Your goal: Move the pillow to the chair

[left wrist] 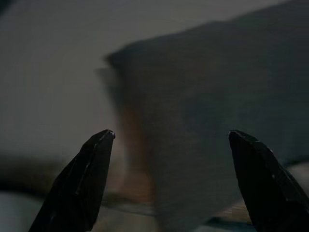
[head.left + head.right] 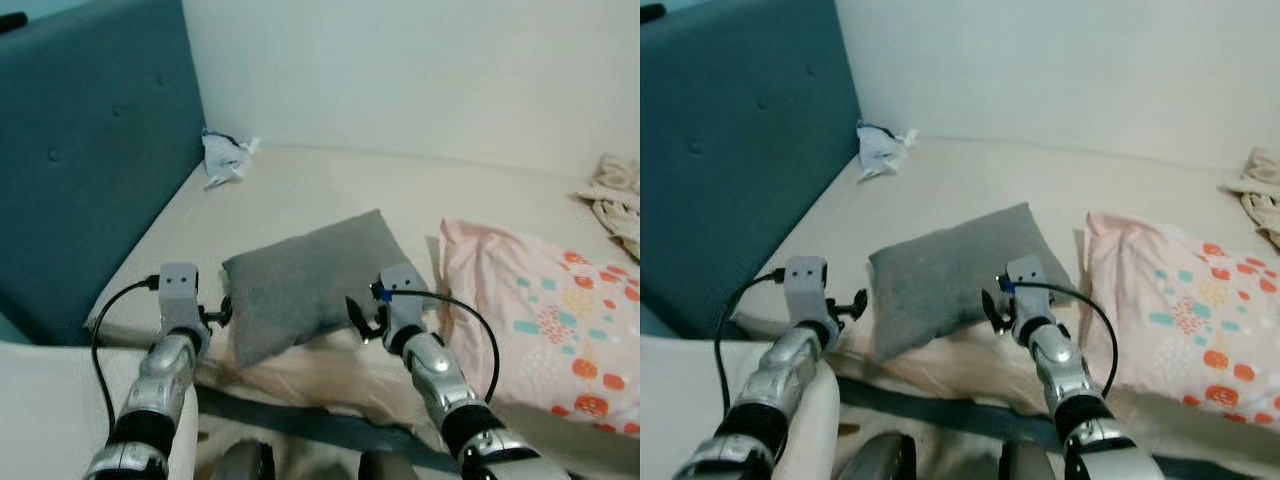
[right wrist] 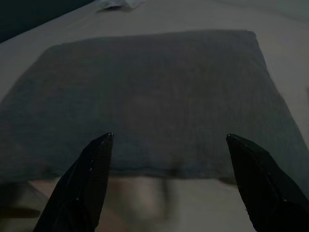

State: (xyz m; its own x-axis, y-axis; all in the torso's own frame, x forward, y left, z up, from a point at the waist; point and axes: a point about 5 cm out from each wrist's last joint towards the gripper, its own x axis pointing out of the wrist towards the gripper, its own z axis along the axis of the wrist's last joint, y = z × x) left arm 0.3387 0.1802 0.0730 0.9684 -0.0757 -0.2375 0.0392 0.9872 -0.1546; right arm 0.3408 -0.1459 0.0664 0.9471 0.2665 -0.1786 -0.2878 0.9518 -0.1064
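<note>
I hold both open grippers, left gripper [image 2: 222,313] and right gripper [image 2: 362,322], flanking the grey pillow [image 2: 310,280] at centre frame, right nearer.

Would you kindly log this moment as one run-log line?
phase: reaching | target: square grey fabric pillow on bed | left gripper: open, at its corner | right gripper: open, at its near edge | held: nothing

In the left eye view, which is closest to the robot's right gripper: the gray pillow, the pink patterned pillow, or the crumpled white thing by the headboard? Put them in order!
From the right gripper:
1. Gray pillow, right in front of it.
2. Pink patterned pillow, off to its right.
3. Crumpled white thing, far back on the left near the teal headboard.
</note>
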